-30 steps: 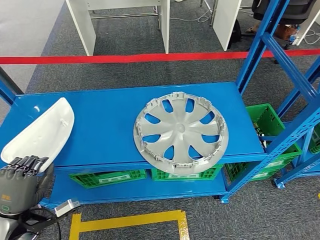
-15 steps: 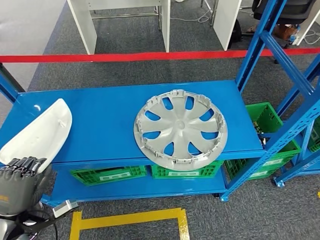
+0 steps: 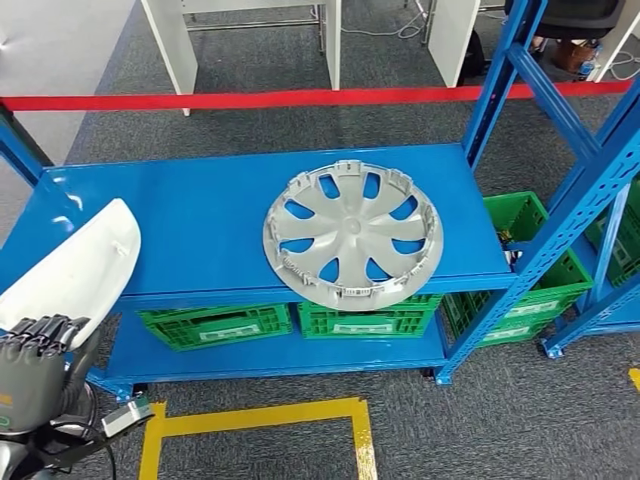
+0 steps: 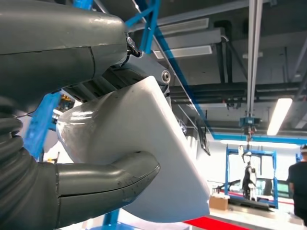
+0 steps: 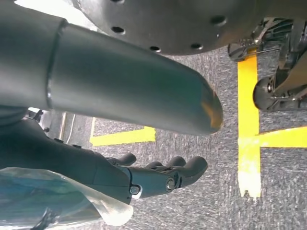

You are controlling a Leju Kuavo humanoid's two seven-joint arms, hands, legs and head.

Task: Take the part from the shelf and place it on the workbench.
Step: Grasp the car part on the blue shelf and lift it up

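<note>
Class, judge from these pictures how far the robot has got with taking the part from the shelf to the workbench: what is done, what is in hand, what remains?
Done: the left robot hand grips the white part, thumb and fingers around it in the left wrist view. In hand: the part is held at the blue shelf's left end, to the left of a silver wheel cover. The right robot hand hangs open over the floor. Left: carrying the part to the workbench and setting it down.

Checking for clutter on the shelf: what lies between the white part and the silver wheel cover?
Bare blue shelf top in the head view, between the white part and wheel cover.
</note>
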